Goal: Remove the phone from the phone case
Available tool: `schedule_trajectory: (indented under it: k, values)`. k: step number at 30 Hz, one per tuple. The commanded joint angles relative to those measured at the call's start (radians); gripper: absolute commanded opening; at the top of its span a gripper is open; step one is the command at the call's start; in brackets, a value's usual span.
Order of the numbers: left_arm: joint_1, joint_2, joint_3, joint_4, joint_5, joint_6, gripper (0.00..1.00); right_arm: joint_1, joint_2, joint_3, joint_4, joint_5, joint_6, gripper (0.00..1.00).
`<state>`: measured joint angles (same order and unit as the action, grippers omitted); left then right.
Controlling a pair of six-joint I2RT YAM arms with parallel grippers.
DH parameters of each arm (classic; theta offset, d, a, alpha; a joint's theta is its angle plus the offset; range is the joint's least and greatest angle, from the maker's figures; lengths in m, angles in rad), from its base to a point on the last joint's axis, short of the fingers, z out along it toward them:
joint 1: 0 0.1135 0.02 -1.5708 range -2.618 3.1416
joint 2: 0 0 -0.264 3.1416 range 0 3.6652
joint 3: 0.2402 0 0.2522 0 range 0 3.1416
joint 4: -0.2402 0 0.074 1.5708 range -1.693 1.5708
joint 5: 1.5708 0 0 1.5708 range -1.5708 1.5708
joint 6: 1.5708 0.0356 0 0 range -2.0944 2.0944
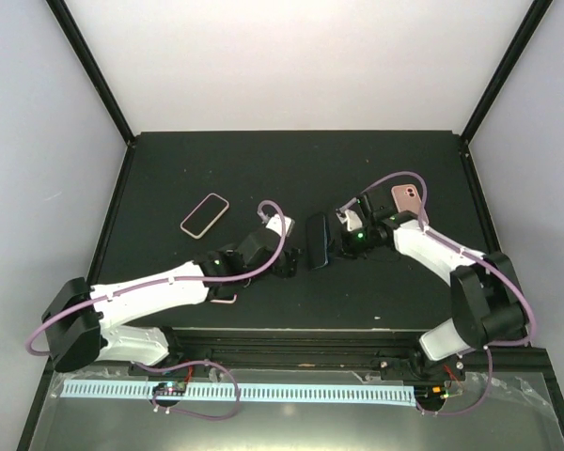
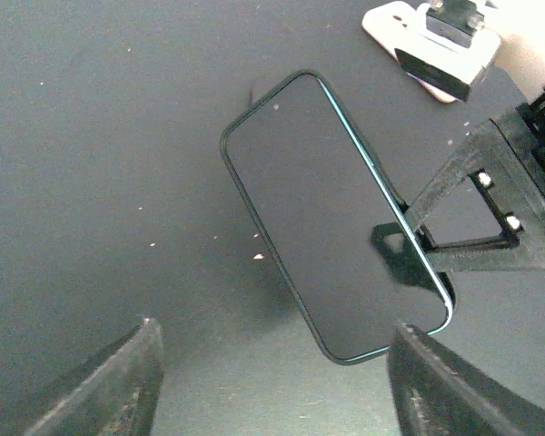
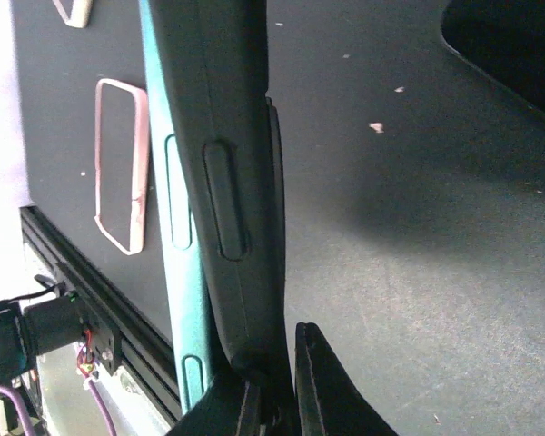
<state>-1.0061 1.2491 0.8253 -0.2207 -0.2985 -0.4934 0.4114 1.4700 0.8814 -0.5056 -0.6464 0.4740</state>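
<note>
A teal phone (image 3: 176, 227) sits in a dark case (image 3: 227, 136), held on edge above the table; it is in the middle of the top view (image 1: 318, 241). My right gripper (image 3: 274, 400) is shut on the case's side lip, and there the teal edge stands a little apart from the case. In the left wrist view the dark screen (image 2: 327, 209) faces the camera. My left gripper (image 2: 282, 400) is open and empty, its fingers (image 2: 118, 391) on either side of the phone's near end without touching it. It lies just left of the phone in the top view (image 1: 287, 266).
An empty pink case (image 1: 204, 215) lies on the black table at the left, also in the right wrist view (image 3: 142, 154). A pink phone (image 1: 409, 199) lies behind the right arm. Another pink item (image 1: 224, 299) shows under the left arm.
</note>
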Motion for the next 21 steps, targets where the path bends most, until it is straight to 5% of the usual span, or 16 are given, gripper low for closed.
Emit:
schedule_trajectory:
  k: [1,21]
  values:
    - [-0.009,0.039,-0.01,0.043,-0.039,-0.021,0.75,0.017,0.047,0.116,-0.028,0.036,0.017,0.01]
    - [-0.012,0.408,0.14,0.209,0.15,-0.042,0.72,0.03,0.244,0.173,-0.075,-0.052,0.057,0.01]
